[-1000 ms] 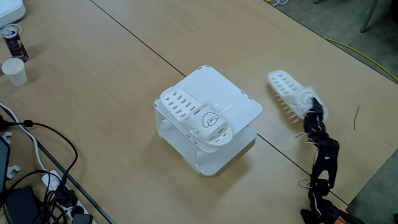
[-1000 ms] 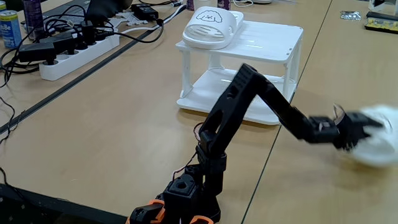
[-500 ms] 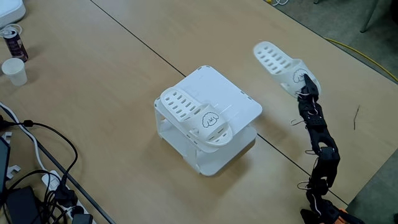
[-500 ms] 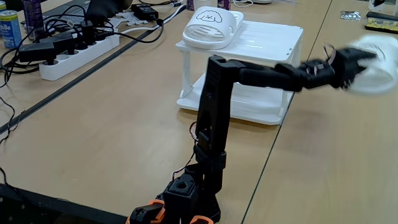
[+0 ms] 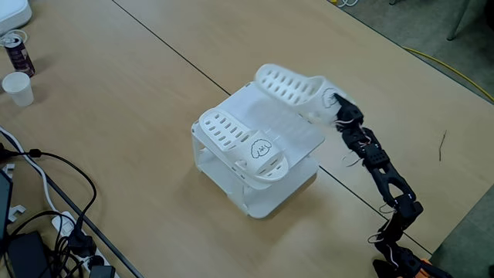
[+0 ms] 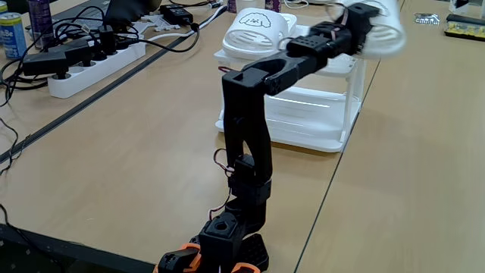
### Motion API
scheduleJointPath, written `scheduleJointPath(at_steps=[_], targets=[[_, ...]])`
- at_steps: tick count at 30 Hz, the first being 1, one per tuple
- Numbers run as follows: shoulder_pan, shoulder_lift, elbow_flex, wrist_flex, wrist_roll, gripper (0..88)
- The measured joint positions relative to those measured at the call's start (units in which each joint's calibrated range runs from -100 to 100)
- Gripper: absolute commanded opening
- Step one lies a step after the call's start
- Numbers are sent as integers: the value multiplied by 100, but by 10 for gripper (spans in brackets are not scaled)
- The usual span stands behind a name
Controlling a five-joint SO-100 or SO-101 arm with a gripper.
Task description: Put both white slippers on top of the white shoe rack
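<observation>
carried slipper (image 6: pixel 383 26): motion-blurred, top cropped | gripper (image 6: pixel 369 17): fingertips hidden | soda can (image 6: pixel 10 34): edge-cropped

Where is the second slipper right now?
In a fixed view the second slipper hangs in the gripper above the shoe rack's far right corner.

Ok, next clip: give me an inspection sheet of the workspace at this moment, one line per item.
Surface: light wooden table with a dark seam running across it.
Job's things: one white slipper lies on top of the white shoe rack; the second white slipper is held in the air over the rack's far edge.
Hand: the hand grips the second slipper at its strap end.
Clutter: a can and a small white cup at the table's left in a fixed view; a blue can in the other.
Cables: a power strip with black leads; wires along the arm.
Surroundings: grey floor with a yellow cable.
</observation>
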Motion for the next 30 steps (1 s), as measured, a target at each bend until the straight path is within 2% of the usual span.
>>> scheduleJointPath(at_steps=[9,30], targets=[[-659,-8,0,0,0,8],[-689,165,0,0,0,8]])
